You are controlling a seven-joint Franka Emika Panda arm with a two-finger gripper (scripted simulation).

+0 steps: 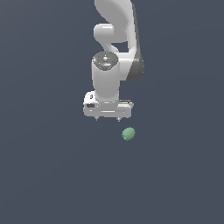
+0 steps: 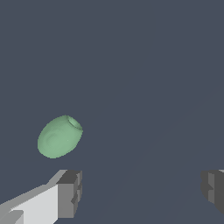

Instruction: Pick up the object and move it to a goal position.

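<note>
The object is a small pale green ball-like blob point(image 1: 128, 134) lying on the dark grey surface. My white gripper point(image 1: 107, 119) hangs above the surface, just behind the blob and a little toward the exterior view's left of it. Only two short fingertips show under the hand, set wide apart. In the wrist view the blob point(image 2: 59, 136) lies outside the gap, beyond one grey finger point(image 2: 70, 193); the other finger point(image 2: 214, 190) is far across. The gripper point(image 2: 142, 192) is open and empty.
The dark grey surface point(image 1: 43, 175) runs flat in all directions. The white arm point(image 1: 116, 35) rises behind the gripper toward the top of the exterior view.
</note>
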